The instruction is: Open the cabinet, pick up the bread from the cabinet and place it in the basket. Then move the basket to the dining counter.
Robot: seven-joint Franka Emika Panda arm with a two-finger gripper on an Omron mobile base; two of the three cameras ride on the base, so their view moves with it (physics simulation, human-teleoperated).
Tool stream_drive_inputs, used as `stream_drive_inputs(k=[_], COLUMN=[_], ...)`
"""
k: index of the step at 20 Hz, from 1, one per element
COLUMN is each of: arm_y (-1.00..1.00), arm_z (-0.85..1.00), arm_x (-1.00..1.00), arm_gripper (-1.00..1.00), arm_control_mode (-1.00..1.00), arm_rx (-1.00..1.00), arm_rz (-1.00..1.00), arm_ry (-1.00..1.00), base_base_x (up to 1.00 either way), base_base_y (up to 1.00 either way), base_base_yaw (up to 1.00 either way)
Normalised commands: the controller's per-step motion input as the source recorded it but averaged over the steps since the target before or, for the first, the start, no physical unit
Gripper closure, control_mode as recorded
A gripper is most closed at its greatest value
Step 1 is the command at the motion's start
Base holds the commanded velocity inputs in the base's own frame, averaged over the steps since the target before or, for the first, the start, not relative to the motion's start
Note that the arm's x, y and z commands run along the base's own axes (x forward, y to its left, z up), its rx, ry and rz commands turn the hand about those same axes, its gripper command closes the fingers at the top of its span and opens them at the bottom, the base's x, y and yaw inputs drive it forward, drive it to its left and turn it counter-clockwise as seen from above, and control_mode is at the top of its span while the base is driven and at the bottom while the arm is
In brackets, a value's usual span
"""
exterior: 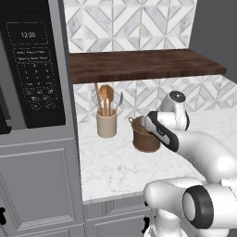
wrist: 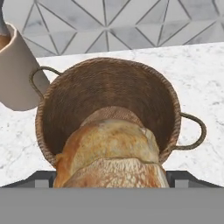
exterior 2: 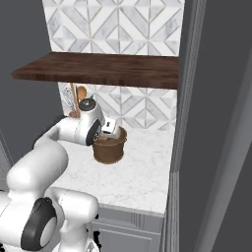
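Note:
The golden-brown bread (wrist: 111, 153) sits right at my hand in the hand view and sits between both fingertips. It hangs just above the open mouth of the round brown basket (wrist: 109, 83). The basket (exterior: 144, 139) stands upright on the marble worktop under the dark brown wooden cabinet shelf (exterior: 143, 65). My gripper (exterior: 146, 125) points down at the basket's rim from the near right side. From the right base, the gripper (exterior 2: 111, 133) is over the basket (exterior 2: 109, 150), below the shelf (exterior 2: 98, 69). The jaws look shut on the bread.
A beige crock of utensils (exterior: 106, 124) stands just left of the basket, close to its loop handle (wrist: 39, 74). A black microwave panel (exterior: 32, 69) in a tall grey cabinet bounds the left. A grey wall panel (exterior 2: 211, 123) bounds the right. Patterned tiles back the worktop (exterior: 111, 169).

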Motion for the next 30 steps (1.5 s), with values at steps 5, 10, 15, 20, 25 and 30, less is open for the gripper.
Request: stream_drive_inputs(k=[5,10,15,20,25,30], arm_y=[0.0,0.0,0.0,0.0,0.0,0.0], arm_z=[-0.23,-0.37,-0.35,-0.27,-0.17,-0.15], arm_x=[0.43,0.33,0.26,0.23,0.27,0.33], arm_gripper=[1.0,1.0,1.0,1.0,1.0,-1.0], arm_control_mode=[-1.0,-1.0,-1.0,-1.0,-1.0,-1.0], arm_rx=[0.0,0.0,0.0,0.0,0.0,0.0], arm_rz=[0.0,0.0,0.0,0.0,0.0,0.0], arm_ry=[0.0,-0.03,0.0,0.0,0.0,0.0], base_base_x=[0.0,0.0,0.0,0.0,0.0,0.0], base_base_y=[0.0,0.0,0.0,0.0,0.0,0.0], base_base_yaw=[0.0,0.0,0.0,0.0,0.0,0.0])
